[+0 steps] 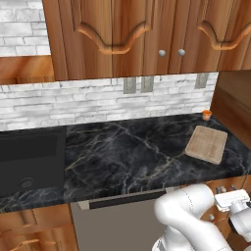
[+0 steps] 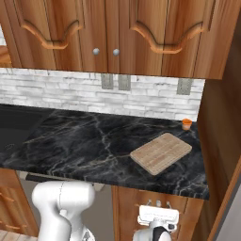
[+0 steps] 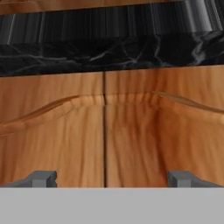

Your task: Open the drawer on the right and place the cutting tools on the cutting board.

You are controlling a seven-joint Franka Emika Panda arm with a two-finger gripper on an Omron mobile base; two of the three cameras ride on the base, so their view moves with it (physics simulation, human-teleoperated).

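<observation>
Drawer handle not yet identifiable; tool (image 3: pixel 111 178) facing reddish-brown carved drawer front (image 3: pixel 109 140) under black marble desk (image 1: pixel 127 152), jaws standing wide, empty. Light tan wooden cutting board (image 2: pixel 161 152) lying on desk's right end. Opening step pending; next, finding handle.

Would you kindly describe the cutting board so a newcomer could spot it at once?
Follow the black marble counter to its right end, near the brown side wall. There lies the light tan wooden cutting board, flat and rectangular, far larger than the small orange cup behind it.

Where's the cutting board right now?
The cutting board lies flat on the black marble counter at its right end, just in front of the small orange cup.
</observation>
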